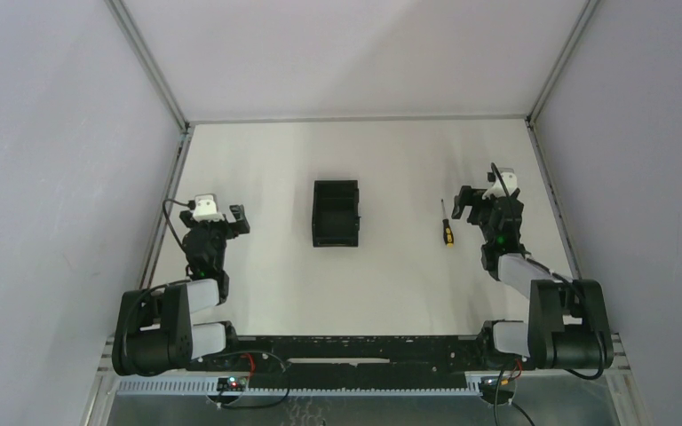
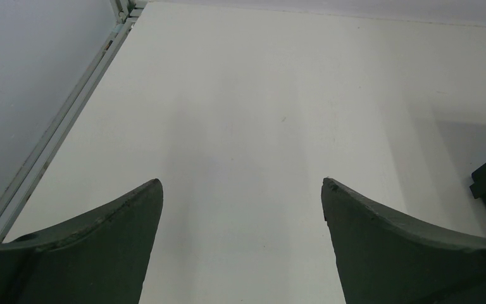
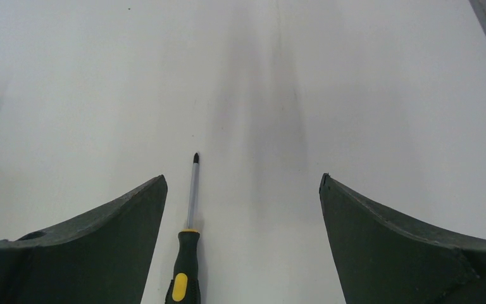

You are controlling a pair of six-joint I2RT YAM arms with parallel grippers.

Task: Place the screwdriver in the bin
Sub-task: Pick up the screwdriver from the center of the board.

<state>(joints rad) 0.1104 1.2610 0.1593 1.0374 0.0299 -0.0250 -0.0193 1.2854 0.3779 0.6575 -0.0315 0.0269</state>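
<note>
**Right gripper (image 3: 243, 180) spread wide and empty, hanging just over the screwdriver.**

The small slim screwdriver with the yellow-and-black handle and thin dark metal shaft (image 3: 188, 244) lies flat on the white tabletop (image 1: 391, 275), well to the right of the small black rectangular plastic bin (image 1: 336, 184). In your wrist view it sits off-centre, toward the left jaw. Shift sideways until the handle is centred, come down low, and close on the handle, since the shaft would likely slip. Your left gripper (image 2: 242, 183) is equally wide and holds nothing.
</note>
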